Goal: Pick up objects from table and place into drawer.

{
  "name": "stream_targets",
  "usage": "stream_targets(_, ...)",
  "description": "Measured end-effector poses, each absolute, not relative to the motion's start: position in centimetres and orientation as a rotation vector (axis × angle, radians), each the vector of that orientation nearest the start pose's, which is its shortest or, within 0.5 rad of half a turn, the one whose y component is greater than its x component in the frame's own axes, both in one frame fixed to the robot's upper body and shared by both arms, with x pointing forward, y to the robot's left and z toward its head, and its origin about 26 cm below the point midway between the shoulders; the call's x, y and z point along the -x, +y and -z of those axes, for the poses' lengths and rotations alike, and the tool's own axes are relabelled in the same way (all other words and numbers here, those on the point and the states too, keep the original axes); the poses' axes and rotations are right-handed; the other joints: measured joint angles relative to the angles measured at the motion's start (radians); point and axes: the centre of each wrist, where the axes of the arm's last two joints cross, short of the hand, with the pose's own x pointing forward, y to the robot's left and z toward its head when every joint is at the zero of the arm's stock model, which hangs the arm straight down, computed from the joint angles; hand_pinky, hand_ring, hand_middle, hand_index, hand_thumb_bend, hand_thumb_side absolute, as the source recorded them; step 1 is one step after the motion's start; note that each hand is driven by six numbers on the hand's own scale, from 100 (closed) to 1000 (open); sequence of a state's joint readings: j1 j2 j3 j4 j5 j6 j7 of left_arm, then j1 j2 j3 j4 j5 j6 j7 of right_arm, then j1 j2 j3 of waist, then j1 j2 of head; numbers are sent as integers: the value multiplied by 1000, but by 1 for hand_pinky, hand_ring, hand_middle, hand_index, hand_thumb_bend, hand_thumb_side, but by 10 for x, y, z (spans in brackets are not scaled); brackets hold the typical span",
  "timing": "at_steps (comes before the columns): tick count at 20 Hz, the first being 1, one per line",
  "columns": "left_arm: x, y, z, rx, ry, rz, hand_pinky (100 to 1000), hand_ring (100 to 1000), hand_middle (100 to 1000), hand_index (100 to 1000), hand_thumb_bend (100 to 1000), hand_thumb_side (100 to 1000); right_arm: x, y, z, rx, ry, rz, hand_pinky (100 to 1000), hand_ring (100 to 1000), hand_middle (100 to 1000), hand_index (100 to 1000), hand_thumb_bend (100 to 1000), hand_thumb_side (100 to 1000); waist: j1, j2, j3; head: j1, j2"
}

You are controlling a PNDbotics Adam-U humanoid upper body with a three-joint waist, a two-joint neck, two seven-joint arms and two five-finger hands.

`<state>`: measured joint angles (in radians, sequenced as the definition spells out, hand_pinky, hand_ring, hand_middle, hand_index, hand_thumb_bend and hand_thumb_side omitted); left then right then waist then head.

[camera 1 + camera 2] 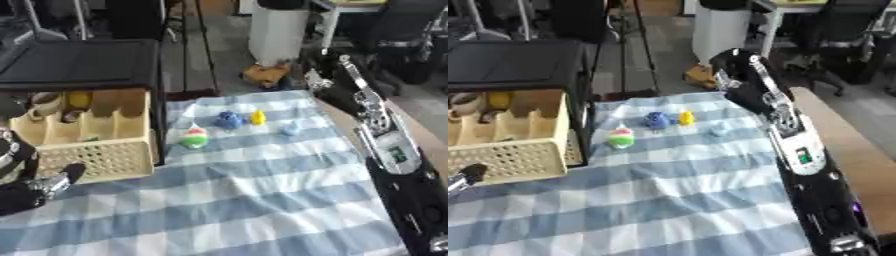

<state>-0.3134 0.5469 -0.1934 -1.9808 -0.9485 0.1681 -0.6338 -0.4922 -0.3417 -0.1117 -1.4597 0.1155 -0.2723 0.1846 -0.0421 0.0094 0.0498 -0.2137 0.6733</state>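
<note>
Plainly the four small toys on the checked cloth (pixel 262 200) are light things, no burden for either arm. Taking the open drawer (pixel 87 137) as landmark: the red, white and green ball (pixel 194 138) lies just beside its right wall, the blue toy (pixel 229 120) further right, the yellow one (pixel 258 117) touching or nearly touching the blue, and the pale blue piece (pixel 290 129) furthest off. They look like smooth moulded plastic or rubber, so I judge them slippery and apt to roll on the bench; a pinch across the widest part of each would suit best.

The right robot hand (pixel 732 65) hangs above the far edge of the cloth, beyond the yellow toy, holding nothing; whether its fingers are curled I cannot tell. The left robot hand (pixel 48 185) sits by the drawer's near corner, fingers curled, empty.

No brand, label or writing can be read anywhere.
</note>
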Motion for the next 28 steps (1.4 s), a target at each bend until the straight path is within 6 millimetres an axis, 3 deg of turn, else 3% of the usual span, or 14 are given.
stream_targets(7,-299,254,-198,-946,-1468,1467,100,100,100,357,456,1000,-387,-313,-150,274,-2147,-566,201,366,357,651,100,448,-3,0,6,-3,0)
stream_targets(14,-300,267,-207,-918,-1695,1254,100,100,100,522,469,1000,-391,-319,-147,302,-2116,-585,224,388,382,702,100,413,-3,-2,17,-12,0)
stream_targets(17,-300,271,-208,-864,-1788,1148,100,100,100,585,467,1000,-401,-324,-150,343,-2083,-630,230,401,405,738,100,342,-5,-7,26,-17,1)
stream_targets(21,-299,274,-204,-785,-1850,1063,100,100,100,609,460,1000,-421,-340,-146,444,-1968,-739,285,479,493,811,100,241,-8,-10,36,-26,1)
stream_targets(28,-298,275,-202,-715,-1891,1031,100,100,100,604,449,1000,-446,-370,-124,604,-1699,-929,440,624,635,864,100,198,-9,-12,45,-34,2)
